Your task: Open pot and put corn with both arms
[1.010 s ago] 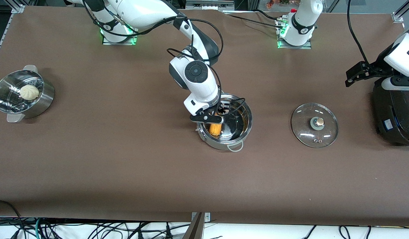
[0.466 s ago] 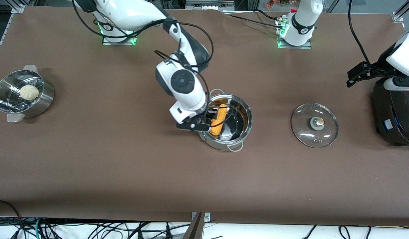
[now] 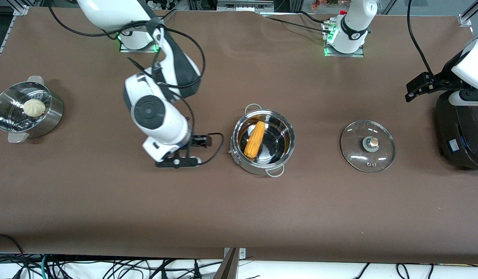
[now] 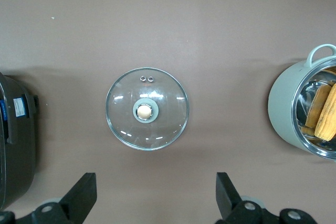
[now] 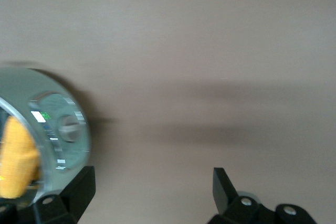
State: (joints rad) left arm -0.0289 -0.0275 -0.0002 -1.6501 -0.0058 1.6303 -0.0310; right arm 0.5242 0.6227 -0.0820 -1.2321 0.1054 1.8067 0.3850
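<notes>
Now, in the front view, the right gripper (image 3: 179, 161) has pulled clear of the pot (image 3: 263, 141) and hangs over bare table toward the right arm's end; whether it is spread or closed cannot be told here. The corn (image 3: 254, 139) it carried a second ago lies alone inside the pot, so both steps look done. The count: one pot, one corn, one lid (image 3: 367, 145) flat on the table toward the left arm's end, one steamer bowl (image 3: 27, 110) with one bun (image 3: 34, 107), one black cooker (image 3: 461, 131). The left gripper (image 3: 419, 86) waits high over the table beside the cooker. In the left wrist view, its fingers (image 4: 80, 199) stand wide apart, empty, over the lid (image 4: 147, 108). In the right wrist view, the right gripper's fingers (image 5: 80, 189) are also spread, empty, with pot (image 5: 50, 129) and corn (image 5: 17, 158) at the frame edge.
</notes>
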